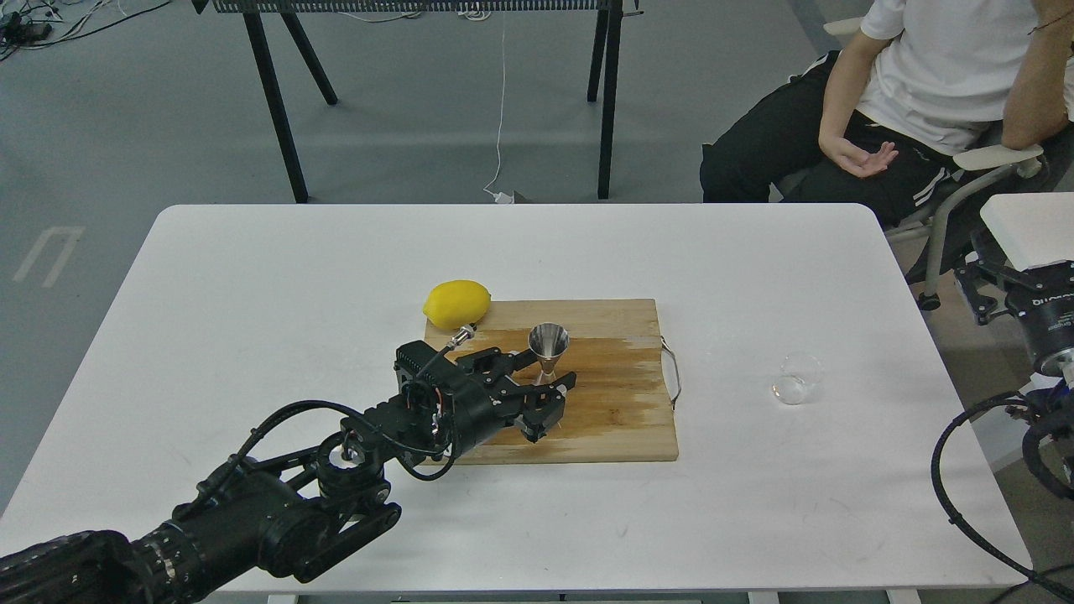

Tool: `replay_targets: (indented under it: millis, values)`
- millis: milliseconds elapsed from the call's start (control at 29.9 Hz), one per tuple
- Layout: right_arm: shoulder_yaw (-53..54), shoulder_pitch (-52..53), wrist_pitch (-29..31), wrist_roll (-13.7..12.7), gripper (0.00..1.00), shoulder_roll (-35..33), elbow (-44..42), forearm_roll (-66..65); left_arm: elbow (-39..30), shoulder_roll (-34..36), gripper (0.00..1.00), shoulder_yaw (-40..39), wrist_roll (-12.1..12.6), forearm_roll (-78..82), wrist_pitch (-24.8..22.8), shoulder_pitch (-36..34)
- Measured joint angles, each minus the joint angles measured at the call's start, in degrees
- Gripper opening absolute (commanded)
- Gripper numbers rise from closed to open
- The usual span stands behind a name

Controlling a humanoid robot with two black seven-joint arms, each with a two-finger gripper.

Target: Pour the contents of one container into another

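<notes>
The glass cup (797, 377) stood untouched on the tabletop (252, 294) far right, nothing poured, while the left end effector (550, 376), fingers spread, bracketed the jigger (548, 348) on the board (621, 419); right end effector visible at the right edge of view

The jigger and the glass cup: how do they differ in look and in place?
The jigger is shiny metal and hourglass-shaped; the glass cup is clear and rounded. The jigger stands on the wooden cutting board; the glass cup sits on the bare white table, to the right of the board. The left pincer is at the jigger's base; nothing is near the cup. Both are small vessels.
</notes>
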Motion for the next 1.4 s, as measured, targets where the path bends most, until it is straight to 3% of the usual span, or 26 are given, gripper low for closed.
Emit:
replay_targets:
  millis: [167, 301, 434, 534, 701, 768, 1002, 1202, 1402]
  values:
    - [0.00, -0.02, 0.00, 0.01, 1.00, 0.00, -0.13, 0.00, -2.87, 5.05, 0.68, -0.61, -0.42, 0.00, 0.26, 0.63]
    - [-0.07, -0.02, 0.00, 0.02, 1.00, -0.37, -0.40, -0.10, -12.48, 11.77, 0.71, -2.69, -1.38, 0.00, -0.33, 3.13]
    - [-0.21, 0.63, 0.00, 0.02, 1.00, -3.22, -1.38, -0.18, -23.18, 19.57, 0.74, -5.59, -1.61, 0.00, -4.38, 4.92]
    - [-0.21, 0.81, 0.00, 0.02, 1.00, -4.71, -1.53, -0.18, -25.97, 23.85, 0.76, -7.56, -2.13, -0.34, -5.45, 4.97]
    - [-0.39, -0.23, 0.00, -0.31, 1.00, -6.54, -0.95, -0.12, -26.28, 27.74, 0.95, -11.54, -6.26, -15.44, -6.17, 3.28]
    - [-0.50, -1.68, 0.00, -0.57, 1.00, -6.60, -0.89, -0.03, -24.89, 28.02, 0.99, -13.27, -6.84, -24.49, -6.22, 1.61]
    - [-1.81, -9.95, 0.00, -1.68, 1.00, -6.06, 3.12, 5.82, -14.88, 26.67, 1.00, -17.19, -7.34, -61.70, -8.59, -6.19]
    - [-2.24, -24.89, 0.00, -1.98, 1.00, -5.87, 19.59, 9.87, -2.05, 23.86, 1.00, -17.45, -7.05, -87.84, -16.11, -12.17]
    - [-4.80, -31.40, 0.00, -2.05, 1.00, -2.12, 25.56, 13.46, 11.71, 20.19, 1.00, -17.50, -6.41, -114.10, -28.82, -14.77]
